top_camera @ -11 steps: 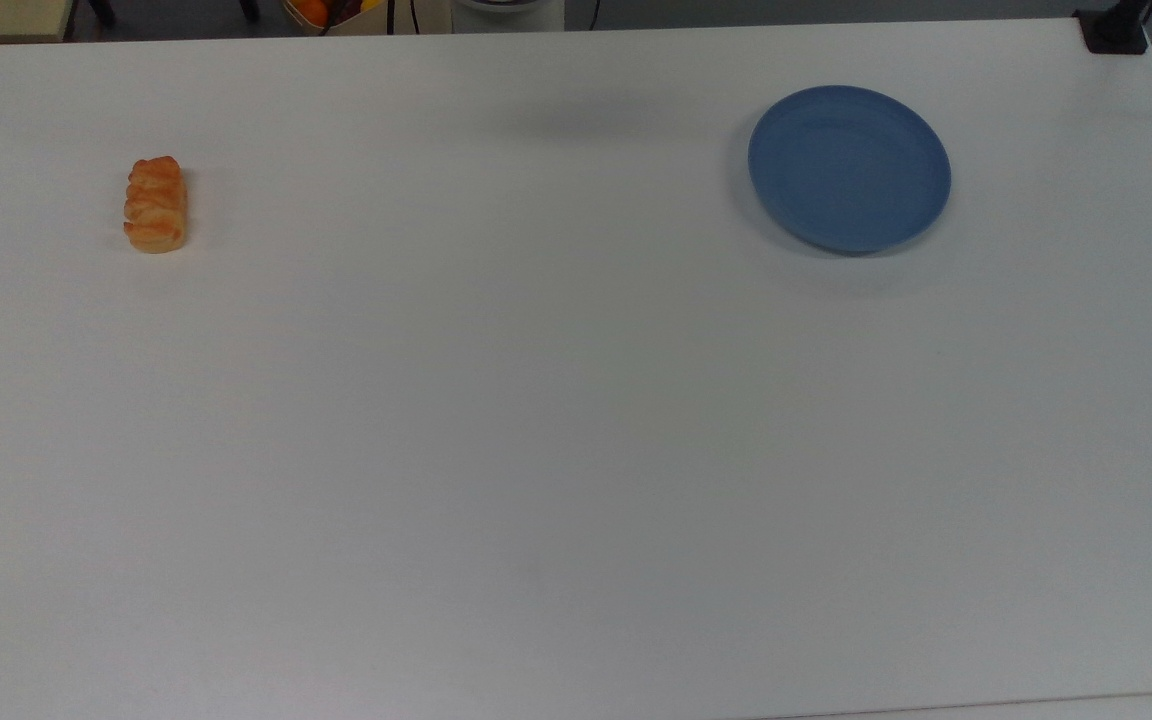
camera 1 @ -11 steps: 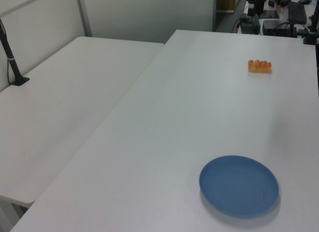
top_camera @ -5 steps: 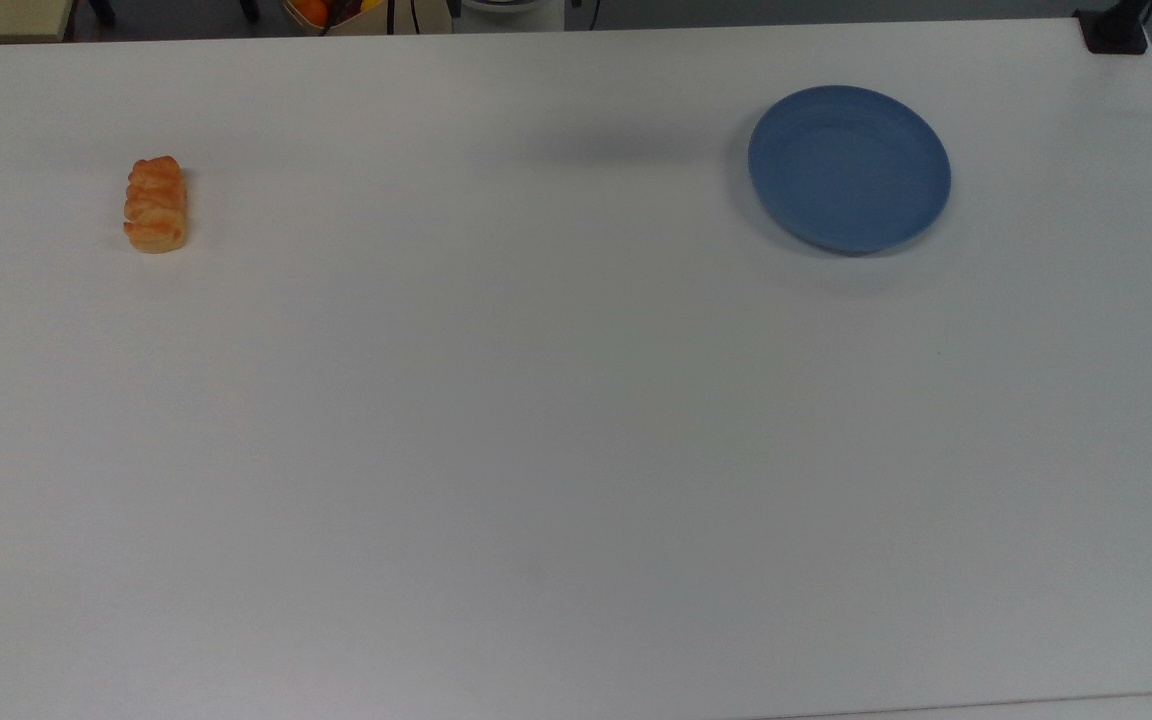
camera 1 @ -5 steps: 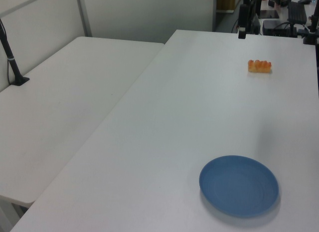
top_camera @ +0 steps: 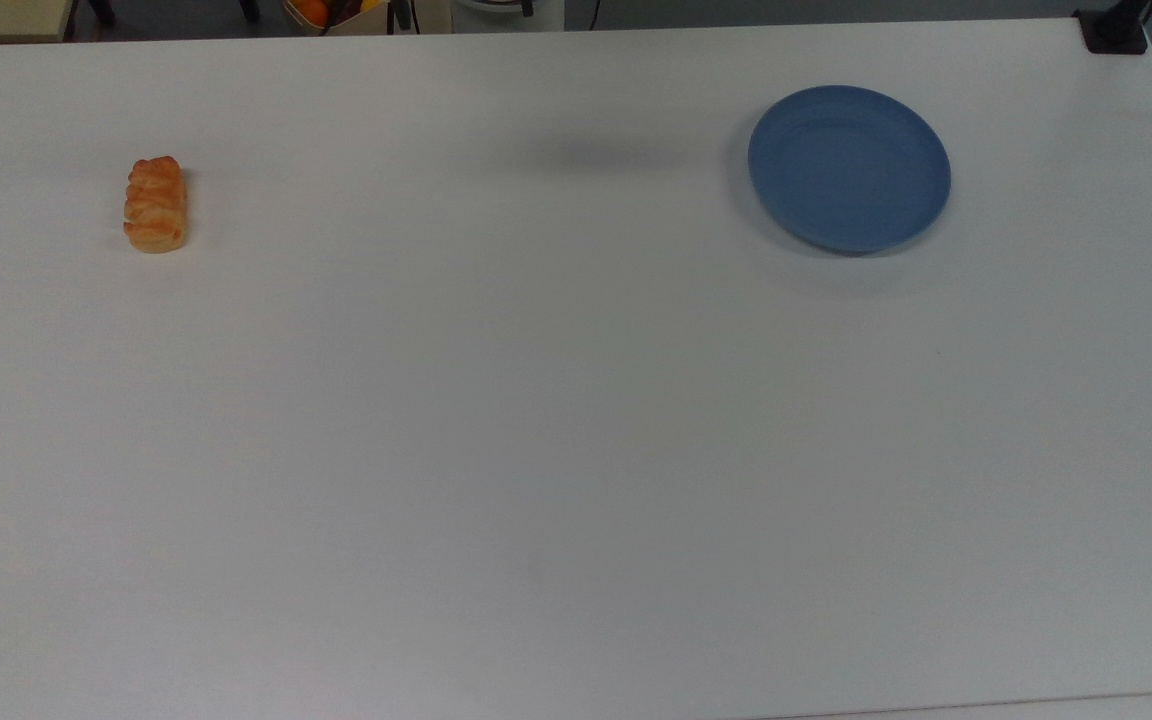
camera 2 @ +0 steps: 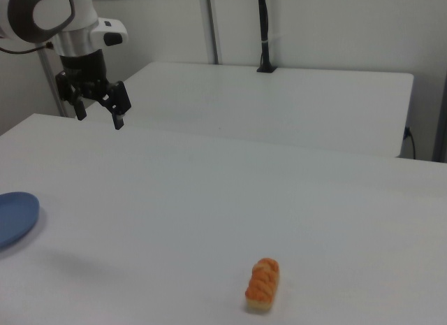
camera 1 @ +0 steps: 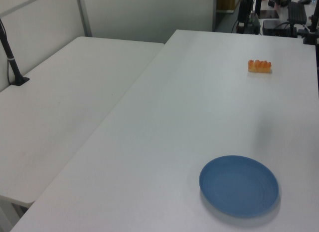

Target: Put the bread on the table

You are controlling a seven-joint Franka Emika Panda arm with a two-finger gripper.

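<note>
Top view, bread: the bread point(top_camera: 155, 204) lies flat on the bare table point(top_camera: 556, 420) near the top view's left edge, long axis running up and down the frame.
Top view, plate: a blue plate point(top_camera: 849, 167) sits well apart from the bread, toward the top view's right, with nothing on it.
Top view, shadow: a soft grey smudge falls on the table between bread and plate, nearer the far edge; we judge it to be the arm's shadow.
Left view, bread: the bread point(camera 1: 259, 66) sits far back on the table point(camera 1: 189, 122), long axis across the frame; the blue plate point(camera 1: 239, 185) is close to the camera.
Left view, hard to read: dark hardware past the far table edge is cut by the frame; we do not assign it to the arm.
Right view, gripper: the gripper point(camera 2: 98, 110) hangs high above the table point(camera 2: 209, 199) at the right view's upper left, fingers spread apart and holding nothing.
Right view, key relation: the bread point(camera 2: 262, 284) lies well apart from the gripper, down toward the right view's lower right, long axis running roughly away from the camera.
Right view, plate: just a blue sliver point(camera 2: 15, 217) shows at the right view's left edge, the remainder cut off.
Judgement: the bread still rests on the table, so the task does not look done; any grasp would close across the short sides.
</note>
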